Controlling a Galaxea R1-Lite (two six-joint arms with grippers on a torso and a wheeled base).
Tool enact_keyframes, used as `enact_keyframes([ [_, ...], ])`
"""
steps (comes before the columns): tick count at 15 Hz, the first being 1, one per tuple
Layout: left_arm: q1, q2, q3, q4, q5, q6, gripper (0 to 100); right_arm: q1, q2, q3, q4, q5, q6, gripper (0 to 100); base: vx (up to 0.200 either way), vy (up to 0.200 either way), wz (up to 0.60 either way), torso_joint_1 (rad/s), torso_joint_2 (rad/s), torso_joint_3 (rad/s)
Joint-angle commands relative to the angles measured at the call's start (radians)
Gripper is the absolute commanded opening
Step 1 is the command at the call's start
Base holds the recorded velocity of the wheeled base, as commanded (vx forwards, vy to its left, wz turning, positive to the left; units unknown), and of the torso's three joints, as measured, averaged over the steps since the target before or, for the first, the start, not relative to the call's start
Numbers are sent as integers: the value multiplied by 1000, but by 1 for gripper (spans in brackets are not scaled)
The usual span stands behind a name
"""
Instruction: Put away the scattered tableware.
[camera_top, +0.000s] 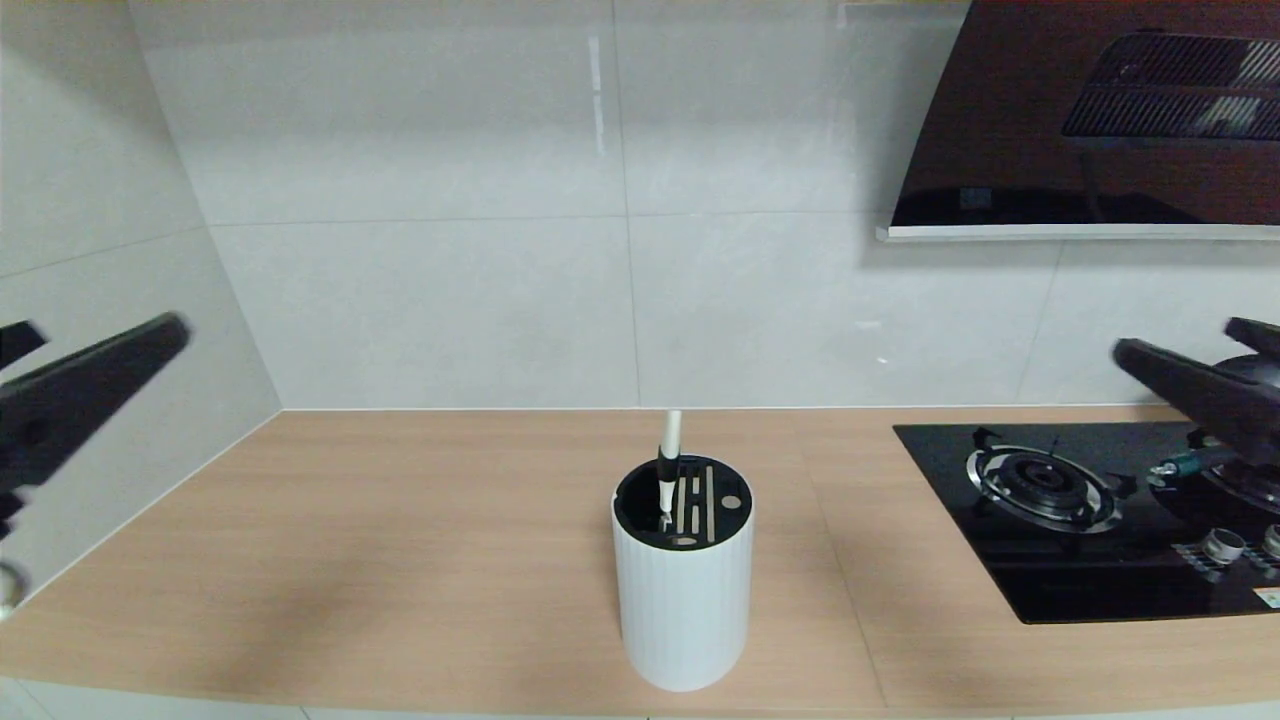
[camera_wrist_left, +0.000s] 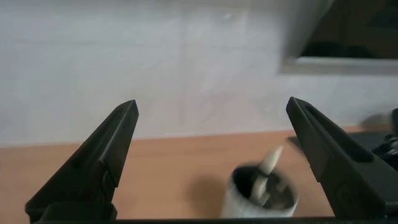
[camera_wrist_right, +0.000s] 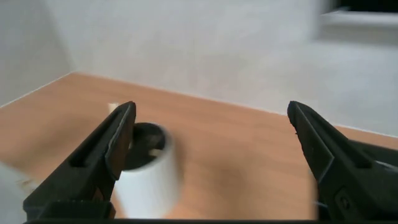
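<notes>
The white ribbed utensil holder (camera_top: 683, 590) is standing on the worktop (camera_top: 400, 520) at six o'clock in the head view, with a white-handled utensil (camera_top: 670, 440) standing in its black slotted top. The left pincer (camera_wrist_left: 211, 109) and right pincer (camera_wrist_right: 211, 112) are hovering spread and empty at its nine and three o'clock. A gas hob (camera_top: 1040, 490) is sitting at three o'clock.

Counter: a light wooden counter (camera_top: 400, 560) is running along the tiled wall (camera_top: 450, 300), from the corner on the robot's left to the right edge of the head view.
Holder: a white ribbed holder (camera_top: 685, 610) with a black slotted top is standing upright near the counter's front edge, about midway across.
Hob: a black glass gas hob (camera_top: 1000, 570) is sitting in the counter on the right, well apart from the holder.
</notes>
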Motion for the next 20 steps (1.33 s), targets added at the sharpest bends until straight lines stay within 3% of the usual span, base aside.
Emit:
enact_keyframes([
  [1,166,-402,13,309,-77,5,100,-143,-381,108,137,6,-21,100,0,0,0,0,0,0],
  [2,185,-436,11,340,-90,5,100,-155,-438,108,195,6,-21,100,0,0,0,0,0,0],
  [3,234,-525,15,404,-117,7,100,-189,-579,105,370,3,-23,100,0,0,0,0,0,0],
  [5,298,-632,33,490,-123,7,100,-241,-706,112,493,6,-23,100,0,0,0,0,0,0],
  [8,373,-739,93,533,-117,53,100,-353,-829,213,524,28,-44,100,0,0,0,0,0,0],
  [10,441,-749,103,508,-105,19,100,-401,-873,293,511,86,-47,100,0,0,0,0,0,0],
  [12,514,-825,160,510,-140,18,100,-447,-887,378,453,86,-47,100,0,0,0,0,0,0],
  [13,514,-822,209,494,-62,2,100,-514,-952,414,433,101,-44,100,0,0,0,0,0,0],
  [14,514,-822,252,487,-27,-15,100,-514,-956,459,422,94,-38,100,0,0,0,0,0,0],
  [16,514,-827,341,485,-53,-15,100,-514,-956,517,387,54,-18,100,0,0,0,0,0,0],
  [18,513,-834,508,471,-106,-16,100,-511,-972,554,442,68,-20,100,0,0,0,0,0,0],
  [20,511,-834,574,375,-109,-34,100,-510,-972,554,472,83,-23,100,0,0,0,0,0,0],
])
